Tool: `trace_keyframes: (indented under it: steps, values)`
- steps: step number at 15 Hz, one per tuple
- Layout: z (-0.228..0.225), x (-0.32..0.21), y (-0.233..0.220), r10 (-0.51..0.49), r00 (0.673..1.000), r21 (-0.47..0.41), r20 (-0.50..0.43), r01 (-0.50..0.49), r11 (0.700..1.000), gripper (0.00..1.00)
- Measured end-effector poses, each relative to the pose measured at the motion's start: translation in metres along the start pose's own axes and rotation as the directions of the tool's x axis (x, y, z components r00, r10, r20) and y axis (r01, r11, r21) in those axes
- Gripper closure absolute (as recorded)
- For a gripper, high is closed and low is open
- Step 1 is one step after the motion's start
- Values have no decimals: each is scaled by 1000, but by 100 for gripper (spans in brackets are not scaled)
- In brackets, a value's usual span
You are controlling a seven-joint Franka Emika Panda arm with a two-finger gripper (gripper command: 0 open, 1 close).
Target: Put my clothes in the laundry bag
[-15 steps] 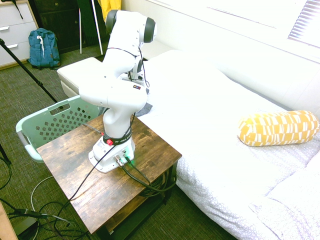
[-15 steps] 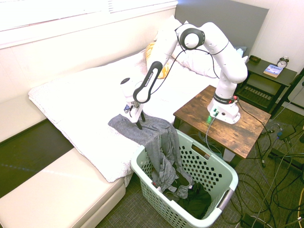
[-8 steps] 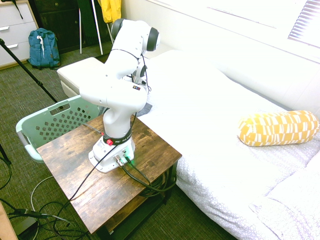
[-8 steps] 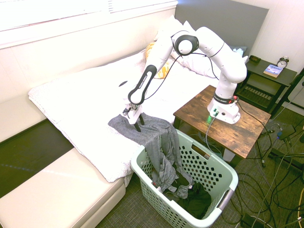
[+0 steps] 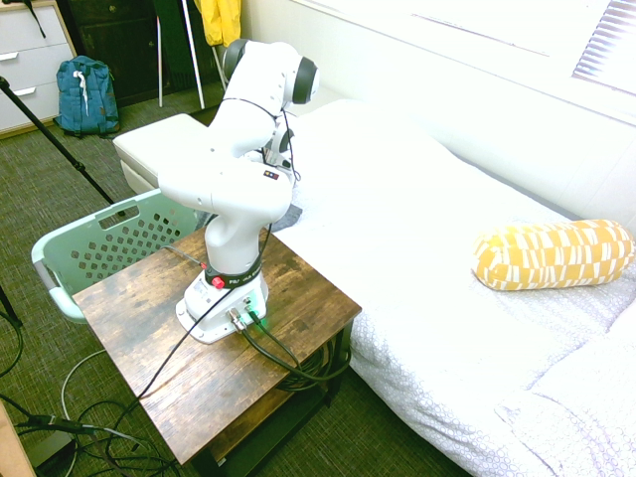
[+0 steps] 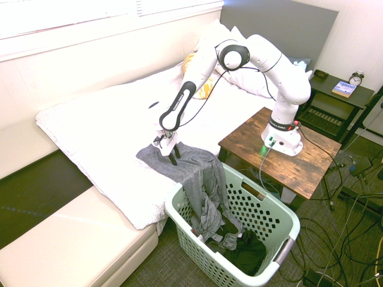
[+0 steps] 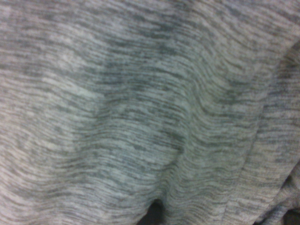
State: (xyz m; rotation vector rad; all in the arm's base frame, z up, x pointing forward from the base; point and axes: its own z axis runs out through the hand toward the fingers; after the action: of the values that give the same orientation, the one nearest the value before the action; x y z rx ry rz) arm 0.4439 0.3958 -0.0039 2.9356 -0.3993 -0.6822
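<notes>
The clothes (image 6: 192,169) are a slate-grey garment that lies on the bed's edge and drapes over the rim into the laundry bag (image 6: 276,213), a mint-green perforated basket on the floor. Dark clothes (image 6: 246,251) lie at the basket's bottom. My gripper (image 6: 167,154) is down on the part of the garment that rests on the bed, its fingers apart and its tips pressed into the fabric. Grey knit fabric (image 7: 140,103) fills the wrist view. In the first exterior view the arm hides the gripper, and the laundry bag (image 5: 94,243) stands behind the table.
A white bed (image 5: 417,219) bears a yellow patterned bolster (image 5: 552,253). The arm stands on a wooden side table (image 5: 199,368) next to the basket. A cream bench (image 6: 78,245) lies at the bed's foot. A blue backpack (image 5: 84,94) leans by the drawers.
The arm has swung lower and a little toward the bed's foot, bringing the gripper down onto the grey garment. The garment and basket have not moved.
</notes>
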Motion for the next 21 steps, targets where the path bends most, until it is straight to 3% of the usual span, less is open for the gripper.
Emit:
trace_keyframes:
  steps: [15, 18, 21]
  values:
    - [10, 5, 4, -7, 1000, -6, 13, 7, 1000, 100]
    - [-12, -3, 5, 4, 1000, 5, -10, -4, 1000, 100]
    - [-62, -39, 14, 30, 997, 34, -77, -27, 999, 100]
